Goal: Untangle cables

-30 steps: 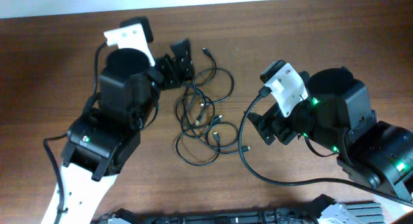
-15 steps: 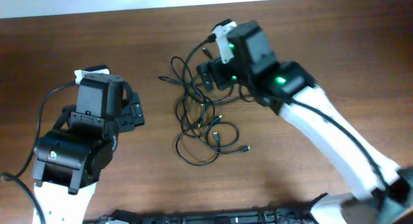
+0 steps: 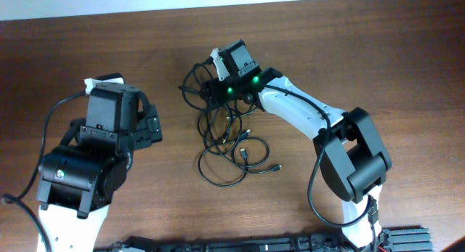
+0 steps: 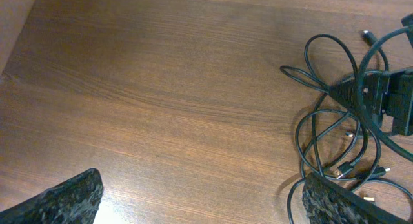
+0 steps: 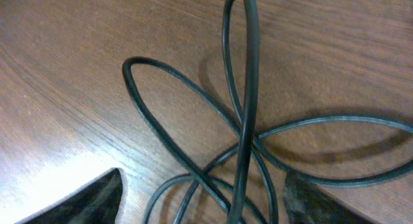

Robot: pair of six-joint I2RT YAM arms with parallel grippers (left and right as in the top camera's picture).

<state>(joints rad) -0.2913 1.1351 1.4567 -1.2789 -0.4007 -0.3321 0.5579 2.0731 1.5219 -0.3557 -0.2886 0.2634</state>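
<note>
- Lying in the middle of the wooden table (image 3: 378, 56), the cables (image 3: 218, 154) form a loose tangle of black loops, with one plug end (image 3: 277, 168) poking out at its lower right.
- The right gripper (image 3: 205, 92) reaches down at the top end of the tangle, where several loops fan out around it.
- In the right wrist view its fingers (image 5: 84, 198) stand apart, not clenched. Crossing strands of the cables (image 5: 248, 108) lie between them, and one strand rises straight up the middle.
- The left gripper (image 3: 150, 128) sits to the left of the tangle, apart from it, touching no cable.
- In the left wrist view the left gripper (image 4: 200, 204) is spread wide and empty, with bare wood between its fingers (image 4: 64, 198). The cables (image 4: 335, 127) lie off to the right.
</note>
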